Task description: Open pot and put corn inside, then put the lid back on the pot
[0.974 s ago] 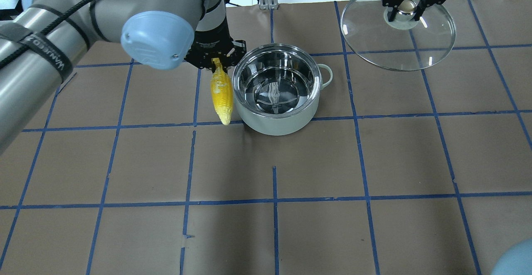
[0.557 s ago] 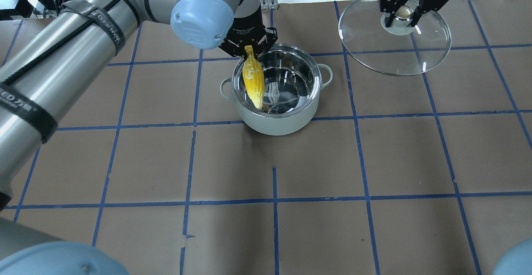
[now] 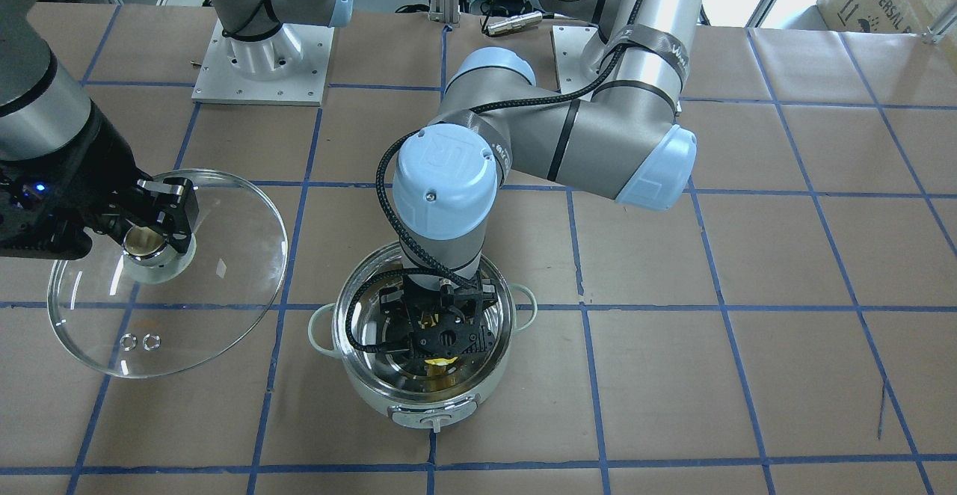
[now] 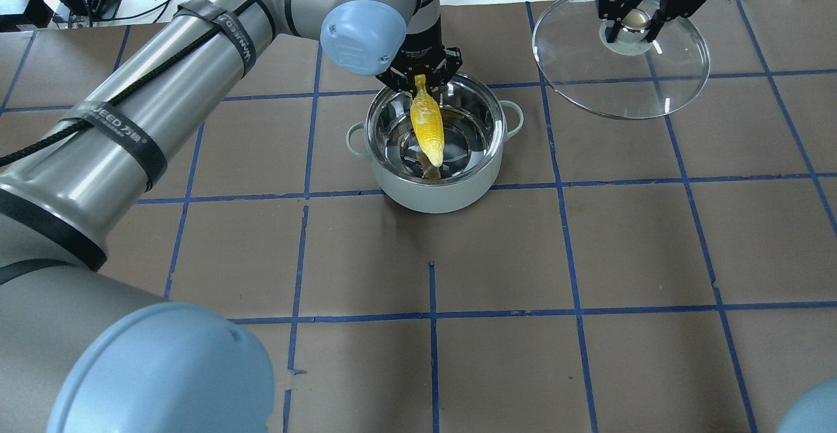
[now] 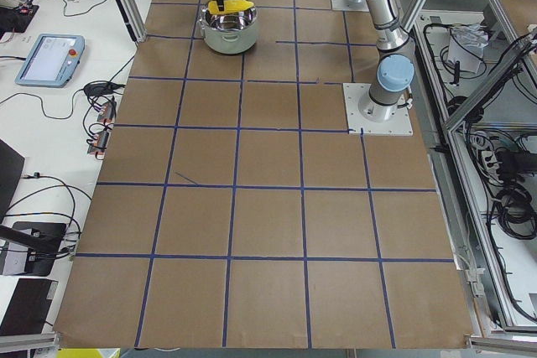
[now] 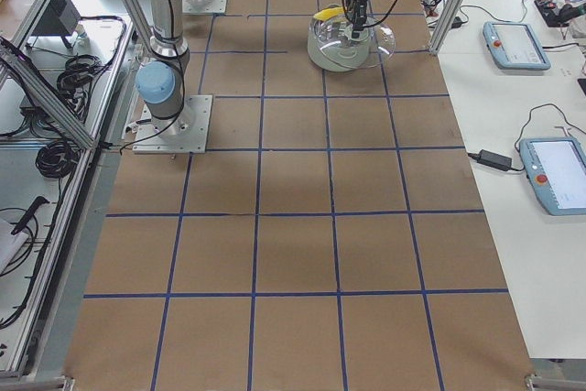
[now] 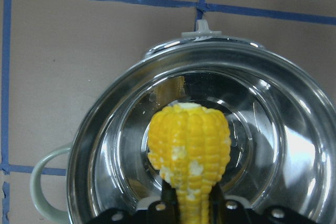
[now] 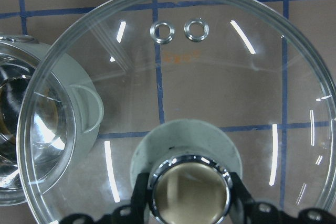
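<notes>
Overhead: at upper centre the left pincer (image 4: 418,81) is clamped on the thin end of the corn (image 4: 428,129). The corn slopes thick end down into the open pot (image 4: 435,199) on the counter (image 4: 588,256). At upper right the right pincer (image 4: 632,22) grips the knob of the lid (image 4: 621,86), well apart from the pot.

Front view: at lower centre, the left pincer sits within the pot's rim.

Left wrist view: the corn hangs over the middle of the steel floor.

It seems best to lower until the thick end touches, then tilt the ear flat before letting go. That way nothing pokes above the rim when the lid goes on.
</notes>
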You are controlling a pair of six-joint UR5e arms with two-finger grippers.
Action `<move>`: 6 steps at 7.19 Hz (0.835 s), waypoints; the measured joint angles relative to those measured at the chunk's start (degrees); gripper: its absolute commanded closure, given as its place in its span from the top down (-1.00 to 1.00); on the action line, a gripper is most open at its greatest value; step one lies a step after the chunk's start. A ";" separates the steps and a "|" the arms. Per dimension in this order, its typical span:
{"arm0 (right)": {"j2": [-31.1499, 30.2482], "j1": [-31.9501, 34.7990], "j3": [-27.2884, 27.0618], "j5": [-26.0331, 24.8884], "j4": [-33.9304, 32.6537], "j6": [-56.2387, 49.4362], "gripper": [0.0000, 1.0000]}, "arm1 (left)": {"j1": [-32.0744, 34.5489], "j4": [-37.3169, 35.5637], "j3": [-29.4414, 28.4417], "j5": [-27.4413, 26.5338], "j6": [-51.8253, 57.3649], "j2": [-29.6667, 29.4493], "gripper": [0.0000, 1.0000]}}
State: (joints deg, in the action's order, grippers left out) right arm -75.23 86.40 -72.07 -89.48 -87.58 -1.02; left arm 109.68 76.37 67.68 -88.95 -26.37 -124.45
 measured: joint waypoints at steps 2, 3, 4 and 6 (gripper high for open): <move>0.00 0.05 0.00 0.06 0.02 0.03 -0.46 | 0.31 -1.00 -0.01 0.62 -0.56 -0.63 1.00; 0.00 0.07 0.00 0.08 0.00 0.04 -0.46 | 0.37 -1.46 0.00 1.11 -1.45 -0.67 1.00; 0.00 0.07 0.00 0.09 0.02 0.05 -0.46 | 0.39 -1.77 0.13 1.97 -2.75 -0.70 1.00; 0.00 0.06 0.00 0.09 -0.02 0.05 -0.46 | 0.04 -1.96 0.67 2.98 -2.66 -0.52 1.00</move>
State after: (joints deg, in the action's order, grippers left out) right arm -75.23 86.46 -72.07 -89.38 -87.60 -0.97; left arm 109.72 74.41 68.35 -85.97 -29.03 -124.97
